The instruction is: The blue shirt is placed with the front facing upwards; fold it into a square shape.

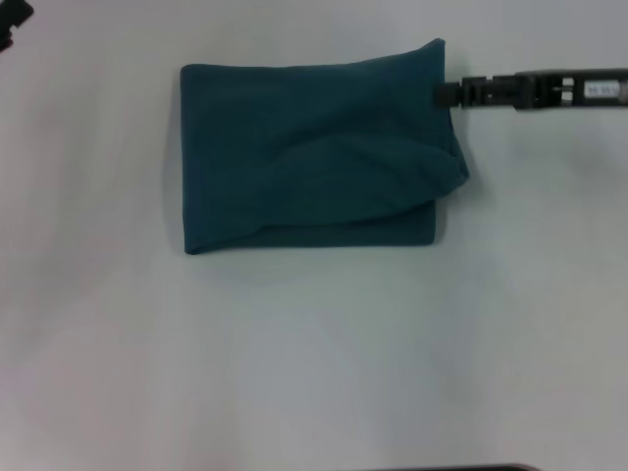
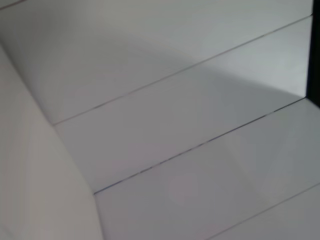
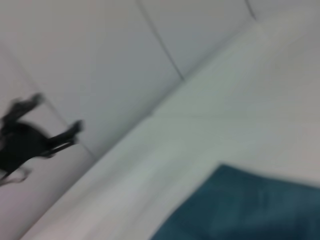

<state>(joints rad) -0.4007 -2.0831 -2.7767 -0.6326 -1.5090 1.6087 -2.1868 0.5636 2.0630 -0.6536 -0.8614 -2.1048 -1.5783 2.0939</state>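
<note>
Nearest to me the white table [image 1: 314, 373] lies bare, and beyond that stretch sits the blue shirt [image 1: 314, 147], already folded into a compact, roughly rectangular bundle in the middle of the table, a little toward the far side. Its plain teal cloth faces up, with soft creases across it. Its near edge and left edge run fairly straight, while on the right side an upper layer bulges out in a rounded flap past the layer beneath it, and the far right corner rises to a small peak. My right gripper [image 1: 444, 92] reaches in from the right at that far right corner, its dark tip against the shirt's edge just below the peak; I cannot tell how far its fingers are spread or whether they have hold of the cloth. My right wrist camera shows a corner of the shirt [image 3: 240, 210] on the table [image 3: 210, 130]. Farthest off, my left gripper [image 1: 12, 22] is only a dark shape at the far left corner of the head view, well apart from the shirt, and it is open.
</note>
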